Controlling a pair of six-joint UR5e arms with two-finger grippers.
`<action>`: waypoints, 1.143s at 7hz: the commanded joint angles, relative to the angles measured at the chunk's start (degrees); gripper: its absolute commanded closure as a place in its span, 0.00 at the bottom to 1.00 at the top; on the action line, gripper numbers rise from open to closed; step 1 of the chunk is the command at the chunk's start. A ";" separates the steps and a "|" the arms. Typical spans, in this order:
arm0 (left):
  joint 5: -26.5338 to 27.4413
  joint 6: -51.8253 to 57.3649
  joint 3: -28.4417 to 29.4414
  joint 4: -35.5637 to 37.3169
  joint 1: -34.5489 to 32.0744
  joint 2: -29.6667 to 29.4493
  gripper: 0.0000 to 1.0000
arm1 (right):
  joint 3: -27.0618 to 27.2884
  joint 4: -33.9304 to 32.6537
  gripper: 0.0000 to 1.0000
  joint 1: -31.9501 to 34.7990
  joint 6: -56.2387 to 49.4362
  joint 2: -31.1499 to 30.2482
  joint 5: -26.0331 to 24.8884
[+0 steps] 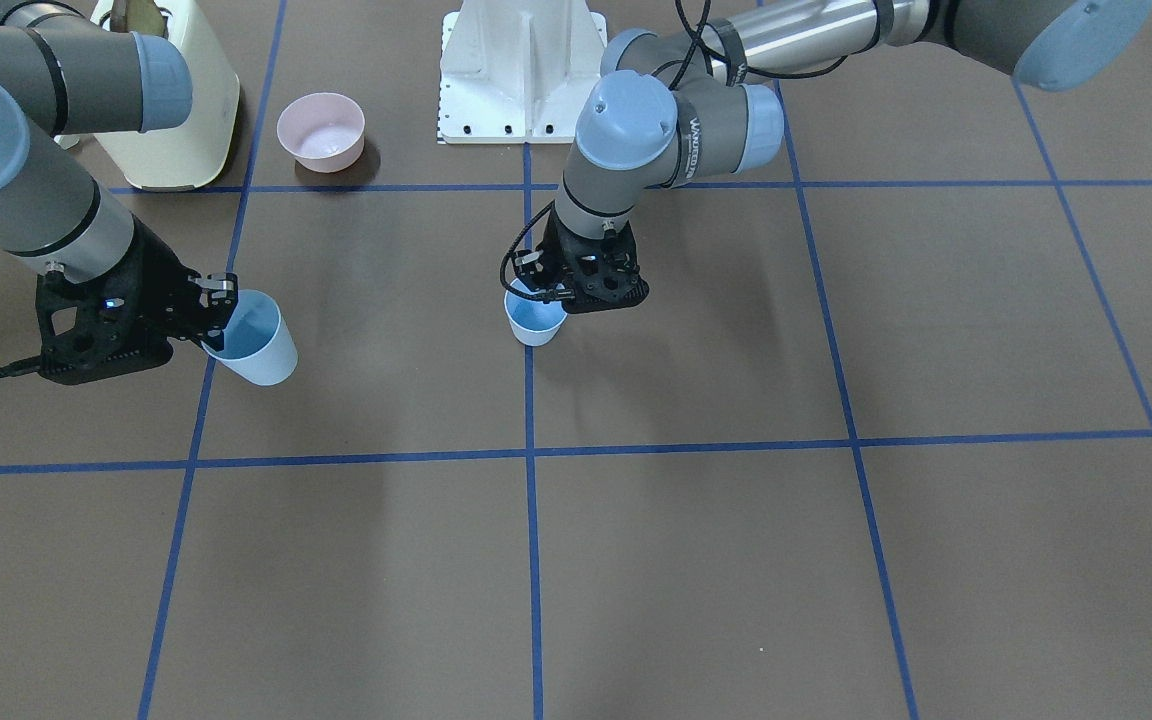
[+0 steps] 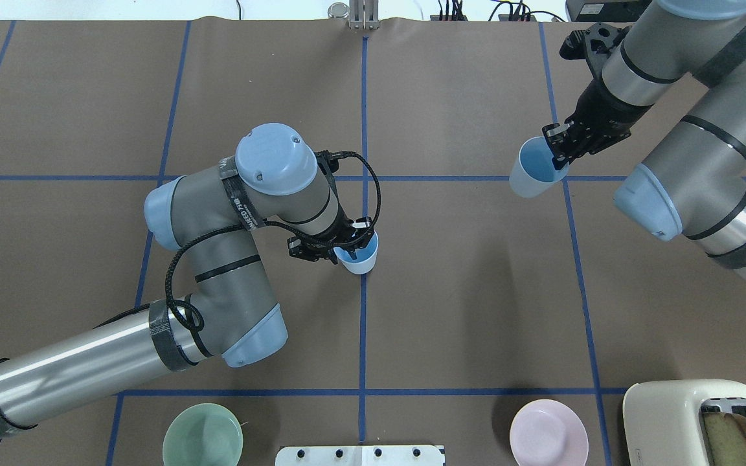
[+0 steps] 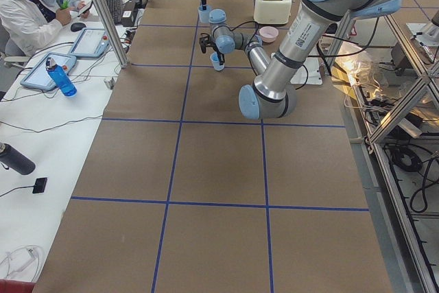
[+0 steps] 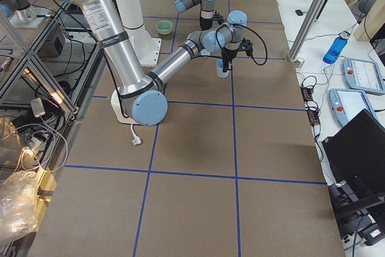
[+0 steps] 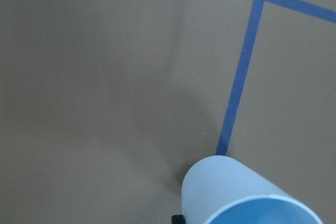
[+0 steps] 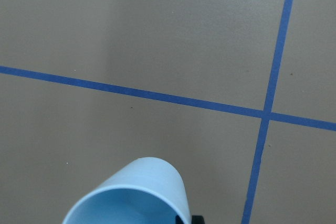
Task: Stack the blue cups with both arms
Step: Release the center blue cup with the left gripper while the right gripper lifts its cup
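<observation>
Two pale-blue cups. My left gripper (image 2: 349, 244) (image 1: 556, 296) is just opening at the rim of one blue cup (image 2: 360, 257) (image 1: 534, 322) at the table's middle, on the blue centre line, upright, low over or on the table; I cannot tell which. It fills the bottom of the left wrist view (image 5: 236, 192). My right gripper (image 2: 558, 151) (image 1: 220, 314) is shut on the rim of the other blue cup (image 2: 532, 171) (image 1: 258, 345), held tilted above the table on the right side. That cup shows in the right wrist view (image 6: 139, 187).
A pink bowl (image 2: 549, 432) and a cream toaster (image 2: 703, 421) with bread stand near the robot on its right. A mint-green bowl (image 2: 203, 435) stands near it on its left. The white base (image 1: 524, 70) lies between them. An operator (image 3: 27, 5) sits beside the table.
</observation>
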 commanded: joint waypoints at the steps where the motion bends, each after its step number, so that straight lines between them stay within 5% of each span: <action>1: 0.33 0.26 -0.30 -1.06 -0.07 0.12 0.04 | -0.08 0.00 1.00 -0.36 0.95 0.96 0.01; 8: -10.73 20.08 -5.75 2.19 -14.55 7.84 0.03 | -1.13 0.35 1.00 -9.04 15.87 10.96 -0.69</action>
